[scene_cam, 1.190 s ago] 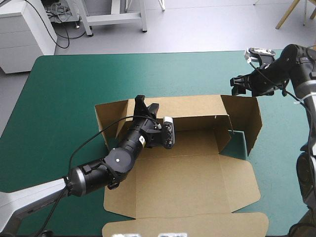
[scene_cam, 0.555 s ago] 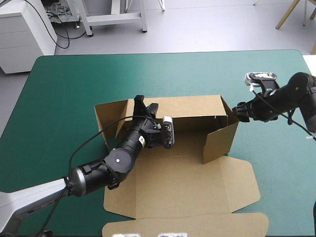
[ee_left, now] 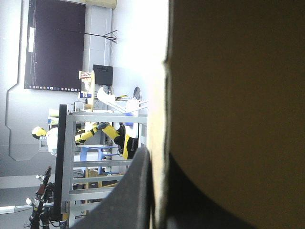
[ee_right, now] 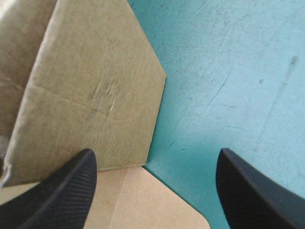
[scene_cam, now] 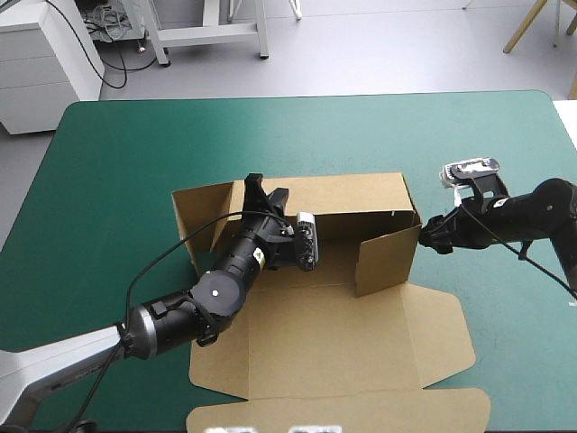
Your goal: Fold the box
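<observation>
Your left claw (scene_cam: 263, 194) clamps the rear wall (scene_cam: 352, 194) of the box (scene_cam: 343, 343), central on the surface (scene_cam: 117, 180); your right claw (scene_cam: 426, 236), spread apart, nudges the side flap (scene_cam: 388, 259). Slip off its edge and it may spring outward.

The brown box (scene_cam: 334, 334) lies mid-table on the teal-green cover (scene_cam: 117, 162), its back wall raised at 12 o'clock and its lid flat toward 6. The left gripper (scene_cam: 267, 189) straddles the back wall's top edge at 10 o'clock. The right gripper (scene_cam: 425, 236) touches the in-turned side wall at 3 o'clock
</observation>
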`<control>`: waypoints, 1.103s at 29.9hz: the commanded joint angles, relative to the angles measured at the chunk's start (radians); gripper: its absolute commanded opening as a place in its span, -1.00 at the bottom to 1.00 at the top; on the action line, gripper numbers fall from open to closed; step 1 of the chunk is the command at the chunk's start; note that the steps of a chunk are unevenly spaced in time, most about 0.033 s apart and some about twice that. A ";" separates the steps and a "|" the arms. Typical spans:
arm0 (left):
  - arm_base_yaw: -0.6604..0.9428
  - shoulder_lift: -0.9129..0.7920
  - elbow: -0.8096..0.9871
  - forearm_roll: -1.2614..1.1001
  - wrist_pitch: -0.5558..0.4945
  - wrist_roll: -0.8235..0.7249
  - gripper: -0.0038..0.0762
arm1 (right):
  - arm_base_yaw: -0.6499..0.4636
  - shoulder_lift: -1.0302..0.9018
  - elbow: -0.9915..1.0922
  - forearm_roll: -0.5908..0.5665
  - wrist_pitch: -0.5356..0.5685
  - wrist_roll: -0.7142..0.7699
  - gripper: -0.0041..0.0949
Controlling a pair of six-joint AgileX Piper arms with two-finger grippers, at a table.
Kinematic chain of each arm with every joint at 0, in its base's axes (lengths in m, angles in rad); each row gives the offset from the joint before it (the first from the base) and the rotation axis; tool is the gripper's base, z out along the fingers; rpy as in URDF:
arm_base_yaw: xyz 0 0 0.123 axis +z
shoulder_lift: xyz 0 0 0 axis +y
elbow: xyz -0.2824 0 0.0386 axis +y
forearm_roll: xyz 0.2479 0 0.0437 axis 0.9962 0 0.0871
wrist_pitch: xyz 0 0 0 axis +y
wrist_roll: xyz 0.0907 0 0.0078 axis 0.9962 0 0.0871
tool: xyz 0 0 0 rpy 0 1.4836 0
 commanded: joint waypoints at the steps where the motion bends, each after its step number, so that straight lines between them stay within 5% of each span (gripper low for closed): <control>1: -0.005 -0.031 -0.021 0.079 0.038 -0.018 -0.93 | -0.001 -0.033 -0.022 0.037 0.017 -0.024 0.39; 18: -0.005 -0.031 -0.021 0.079 0.038 -0.018 -0.93 | 0.004 -0.033 0.039 0.158 0.030 -0.153 0.39; 33: -0.005 -0.031 -0.021 0.074 0.029 -0.018 -0.93 | 0.200 -0.033 0.134 0.196 -0.281 -0.271 0.39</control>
